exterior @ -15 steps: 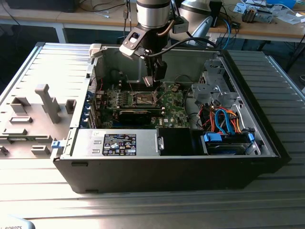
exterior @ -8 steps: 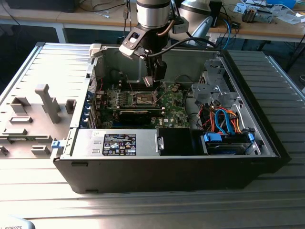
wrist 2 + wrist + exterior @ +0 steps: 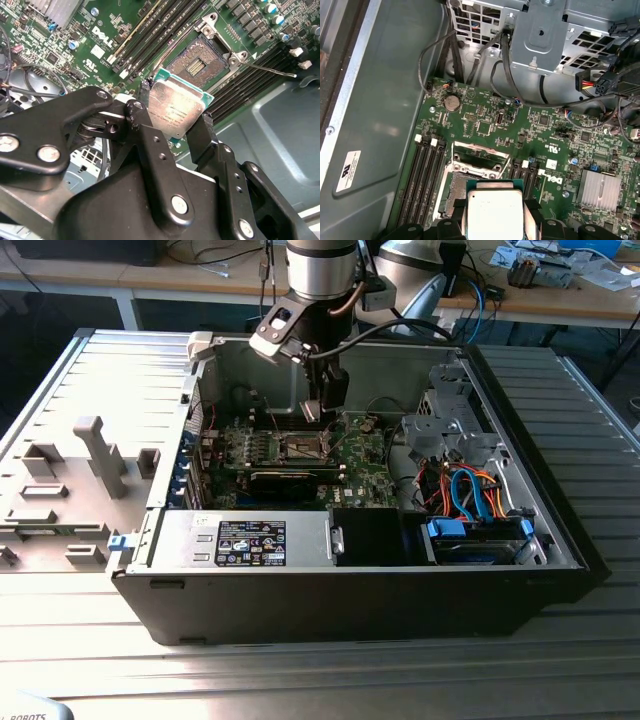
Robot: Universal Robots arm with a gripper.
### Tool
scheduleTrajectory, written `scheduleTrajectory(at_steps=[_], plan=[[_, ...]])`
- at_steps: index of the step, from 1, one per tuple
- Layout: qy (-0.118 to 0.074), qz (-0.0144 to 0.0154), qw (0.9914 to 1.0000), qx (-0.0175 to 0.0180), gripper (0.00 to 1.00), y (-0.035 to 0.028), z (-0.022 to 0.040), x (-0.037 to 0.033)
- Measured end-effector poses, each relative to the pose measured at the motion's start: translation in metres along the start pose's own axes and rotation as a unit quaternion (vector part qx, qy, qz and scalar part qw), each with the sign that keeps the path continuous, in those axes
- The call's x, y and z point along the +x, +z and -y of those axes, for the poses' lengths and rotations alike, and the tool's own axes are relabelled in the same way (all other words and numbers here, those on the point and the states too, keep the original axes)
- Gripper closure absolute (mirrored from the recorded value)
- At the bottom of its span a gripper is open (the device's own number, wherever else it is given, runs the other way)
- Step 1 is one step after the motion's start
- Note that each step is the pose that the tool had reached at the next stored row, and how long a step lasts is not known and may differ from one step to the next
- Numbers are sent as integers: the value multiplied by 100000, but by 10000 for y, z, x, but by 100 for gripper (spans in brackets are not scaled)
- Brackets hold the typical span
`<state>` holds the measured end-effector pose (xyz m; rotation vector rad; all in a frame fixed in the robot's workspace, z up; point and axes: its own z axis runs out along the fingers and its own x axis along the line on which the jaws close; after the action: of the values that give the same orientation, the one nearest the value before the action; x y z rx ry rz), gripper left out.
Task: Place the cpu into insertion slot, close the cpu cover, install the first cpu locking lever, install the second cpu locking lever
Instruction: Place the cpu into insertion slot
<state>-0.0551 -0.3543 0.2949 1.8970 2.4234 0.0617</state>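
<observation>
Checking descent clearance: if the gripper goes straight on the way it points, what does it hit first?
The gripper is shut on the cpu, which leads. It would likely land on the open insertion slot or its silvery rim; in the second wrist view the chip looks off the slot, depth unclear.

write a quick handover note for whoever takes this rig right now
Claw: shut on the cpu, gripping two opposite edges, metal top facing the wrist cameras.
Where: the cpu hangs over the motherboard inside the open computer case, near the insertion slot but not in it.
Cpu cover: open. One thin locking lever sticks out free beside the slot.
Done: cpu is in the grip.
Left: cpu not seated, cover not closed, neither lever installed.
</observation>
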Motion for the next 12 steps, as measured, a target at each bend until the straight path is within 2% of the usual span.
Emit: scheduleTrajectory(at_steps=[12], plan=[[949, 264, 99995, 75, 46, 3, 0, 0]])
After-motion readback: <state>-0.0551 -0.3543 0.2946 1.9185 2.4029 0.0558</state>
